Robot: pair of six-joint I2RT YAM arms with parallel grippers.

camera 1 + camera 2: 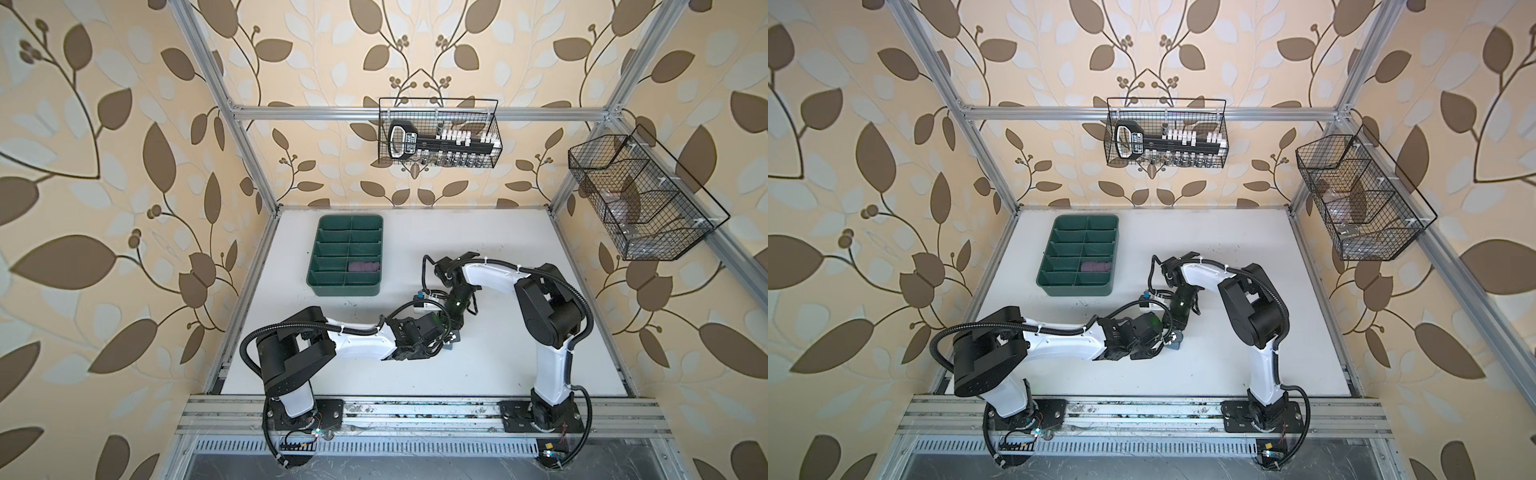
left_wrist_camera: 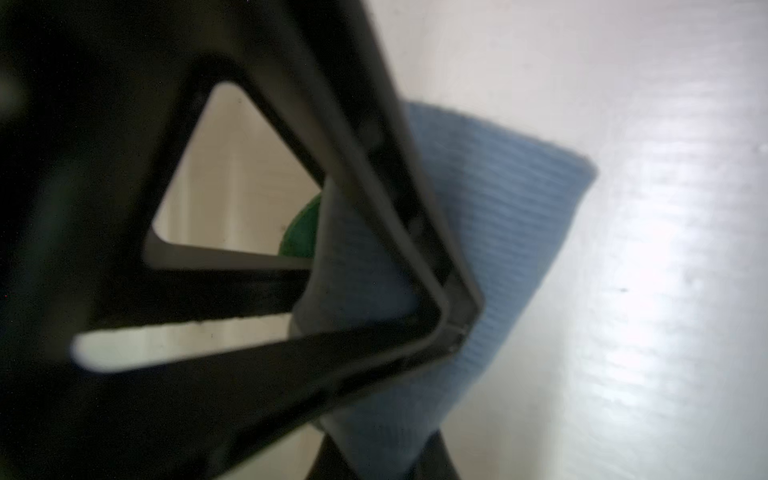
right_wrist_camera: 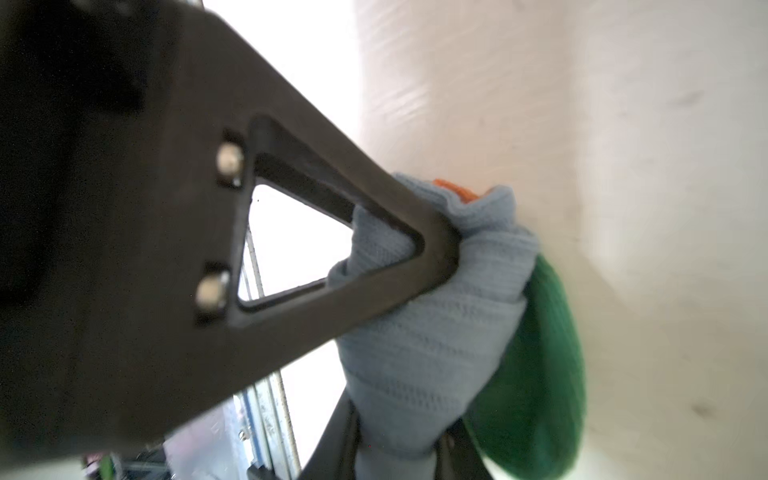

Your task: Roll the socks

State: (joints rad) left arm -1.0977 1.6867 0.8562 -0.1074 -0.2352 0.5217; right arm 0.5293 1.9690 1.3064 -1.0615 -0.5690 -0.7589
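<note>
Both arms meet a little right of the middle of the desk [image 1: 457, 374], nearer its front edge than its back.

Grey-blue sock [image 3: 415, 365]: caught between the two arms, bunched. In both top views only a scrap shows under the wrists [image 1: 453, 337]. Cannot tell whether it is clear of the desk.

Left fingers [image 2: 374, 353]: pressed together on a flat fold of the grey-blue sock. The ribbed knit fans out past the tips and also shows through the open triangle of the near finger.

Right fingers [image 3: 374, 295]: the near finger's tip is dug into crumpled knit, and fabric shows behind it through its window. The far finger is hidden, but it reads as a pinch on the same sock. Green heel [image 3: 540, 374] bulges out beside the grip, and an orange patch [image 3: 457, 191] peeks out past the tip.

The two grips sit just beside each other.

Purple sock [image 1: 365, 266]: a small bundle in the green tray [image 1: 345, 289], right-hand column, second compartment from the tray's front wall. The tray stands toward the back left corner of the desk, well apart from the arms.
</note>
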